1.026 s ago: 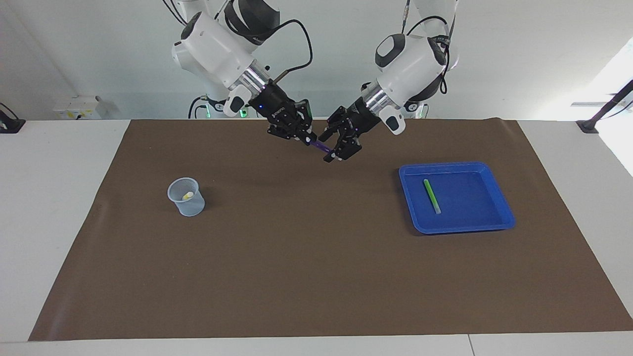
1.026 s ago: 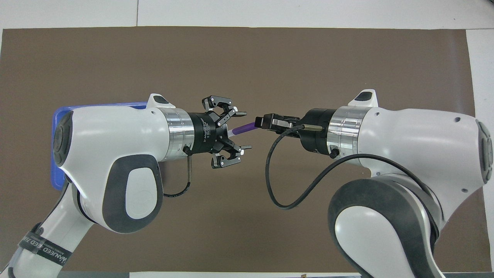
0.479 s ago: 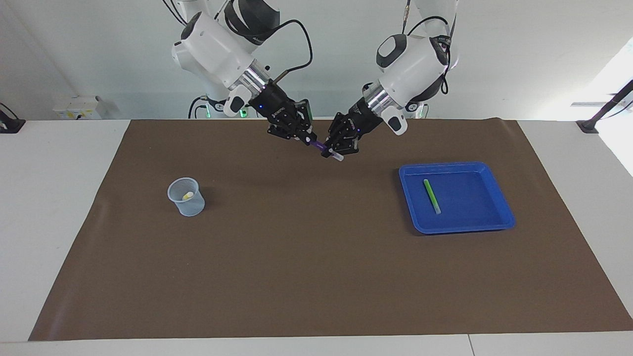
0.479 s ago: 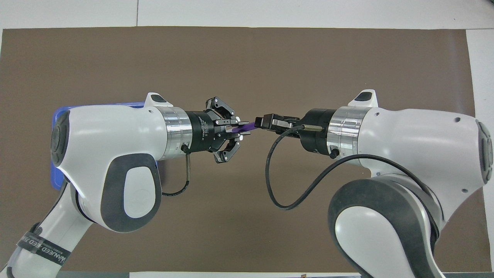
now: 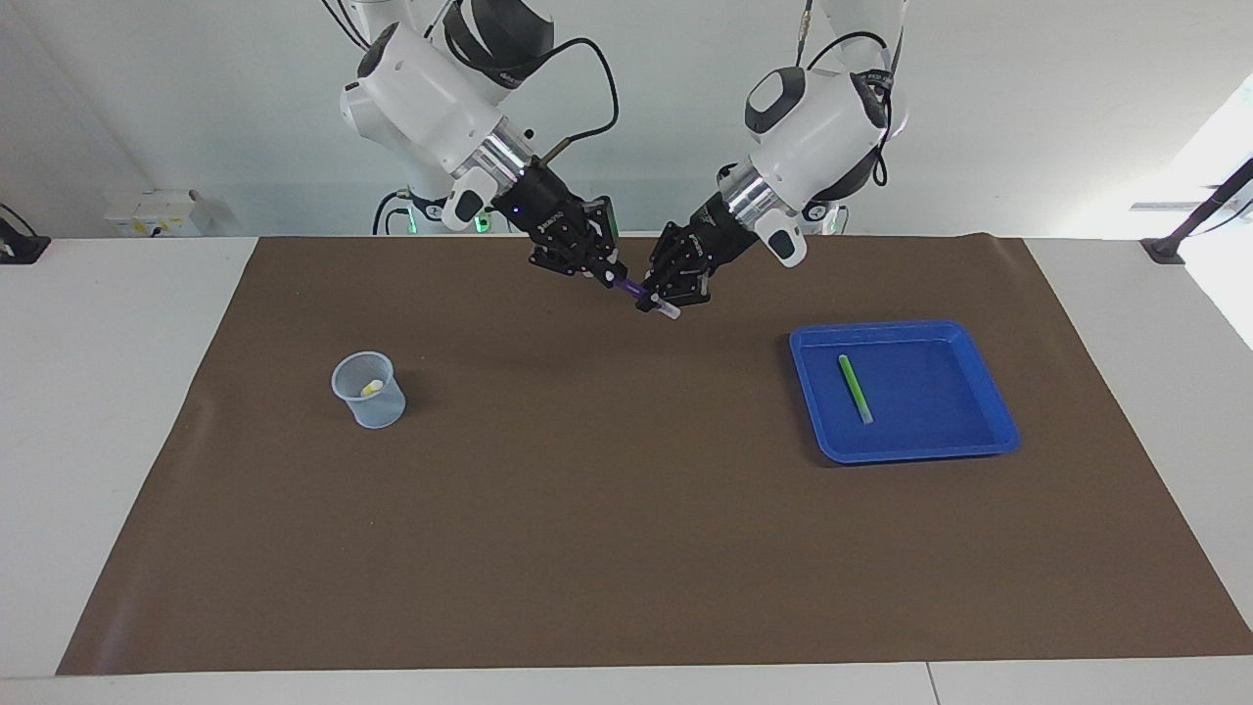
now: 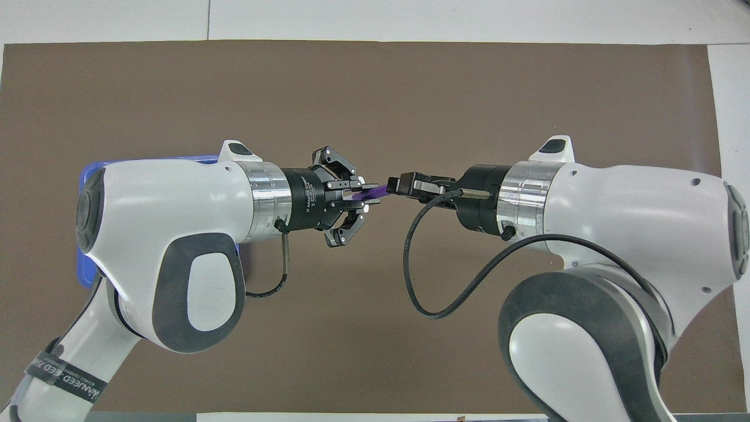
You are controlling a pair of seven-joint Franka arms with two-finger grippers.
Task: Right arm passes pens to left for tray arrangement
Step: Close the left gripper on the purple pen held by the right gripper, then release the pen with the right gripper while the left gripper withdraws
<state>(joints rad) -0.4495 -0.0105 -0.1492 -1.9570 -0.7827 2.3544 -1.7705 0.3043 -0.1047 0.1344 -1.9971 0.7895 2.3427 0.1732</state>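
The purple pen (image 5: pixel 631 288) hangs in the air between both grippers, over the middle of the mat. My right gripper (image 5: pixel 609 277), with the blue light at its wrist, is shut on one end. My left gripper (image 5: pixel 658 302) is shut on the pen's other part, whose whitish tip sticks out. The overhead view shows the same: the purple pen (image 6: pixel 375 190) spans the left gripper (image 6: pixel 358 197) and the right gripper (image 6: pixel 394 185). The green pen (image 5: pixel 855 388) lies in the blue tray (image 5: pixel 984 436). The yellow pen (image 5: pixel 372 388) sits in the cup.
A small translucent cup (image 5: pixel 377 413) stands on the brown mat (image 5: pixel 607 509) toward the right arm's end. The tray lies toward the left arm's end; in the overhead view the left arm covers most of the tray (image 6: pixel 87 176).
One second ago my left gripper was open around the purple pen; it has shut on it. The right gripper has kept its hold. Nothing has moved in the last half second.
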